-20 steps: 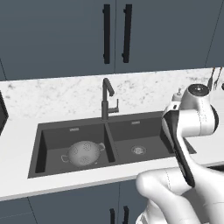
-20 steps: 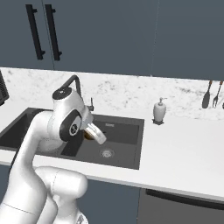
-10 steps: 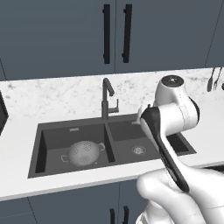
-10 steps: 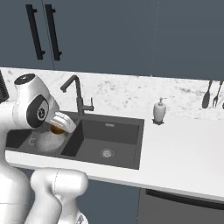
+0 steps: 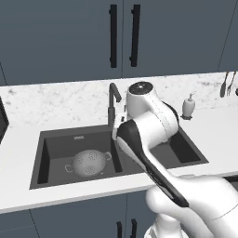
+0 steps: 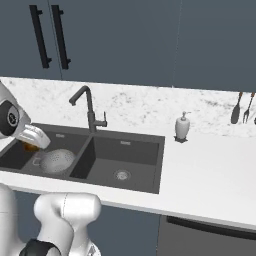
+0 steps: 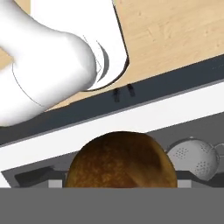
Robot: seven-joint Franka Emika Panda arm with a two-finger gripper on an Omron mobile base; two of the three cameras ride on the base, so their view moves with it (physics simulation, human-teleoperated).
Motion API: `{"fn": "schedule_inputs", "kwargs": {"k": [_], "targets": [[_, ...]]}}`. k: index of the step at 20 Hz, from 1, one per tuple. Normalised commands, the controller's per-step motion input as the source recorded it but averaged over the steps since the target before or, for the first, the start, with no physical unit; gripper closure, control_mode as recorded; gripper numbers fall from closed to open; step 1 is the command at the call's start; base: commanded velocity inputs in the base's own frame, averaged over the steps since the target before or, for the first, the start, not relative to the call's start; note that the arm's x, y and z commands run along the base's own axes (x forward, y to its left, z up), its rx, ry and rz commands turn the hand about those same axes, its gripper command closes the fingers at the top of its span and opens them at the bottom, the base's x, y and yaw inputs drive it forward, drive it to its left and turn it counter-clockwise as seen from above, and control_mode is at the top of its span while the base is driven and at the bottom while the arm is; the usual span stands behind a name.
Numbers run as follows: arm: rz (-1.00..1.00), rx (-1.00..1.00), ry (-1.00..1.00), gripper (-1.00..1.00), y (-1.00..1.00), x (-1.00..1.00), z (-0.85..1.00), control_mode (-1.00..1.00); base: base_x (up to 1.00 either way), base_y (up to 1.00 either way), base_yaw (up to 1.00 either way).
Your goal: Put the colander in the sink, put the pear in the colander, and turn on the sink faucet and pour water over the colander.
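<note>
A glossy white arm (image 5: pixel 153 123) of rounded segments, with dark bands at joints and a dark round cap.

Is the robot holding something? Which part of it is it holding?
Yes, the tool holds the brown pear, above the sink beside the colander. The gripper hides the lower part of the pear, so the exact spot of the hold cannot be told.

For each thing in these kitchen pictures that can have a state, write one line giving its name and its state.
colander: upright in the left basin, nothing in it.
pear: held at the gripper, above the sink, not in the colander.
sink faucet: off, no water running.
right basin drain: uncovered.
upper cabinet doors: closed.
</note>
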Motion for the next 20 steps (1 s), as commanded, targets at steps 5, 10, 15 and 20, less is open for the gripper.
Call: {"fn": "schedule_inputs", "kwargs": {"k": [5, 10, 15, 20], "targets": [[-0.05, -0.07, 0.00, 1.00, 1.00, 0.33, -0.26, -1.00, 0.00, 0.00, 0.00], [-0.07, -0.15, 0.00, 1.00, 0.92, 0.67, -0.42, -1.00, 0.00, 0.00, 0.00], [-0.01, -0.05, 0.00, 1.00, 0.32, 0.85, -0.57, -1.00, 0.00, 0.00, 0.00], [0.00, 0.00, 0.00, 1.00, -0.05, 0.68, -0.59, -1.00, 0.00, 0.00, 0.00]]}}
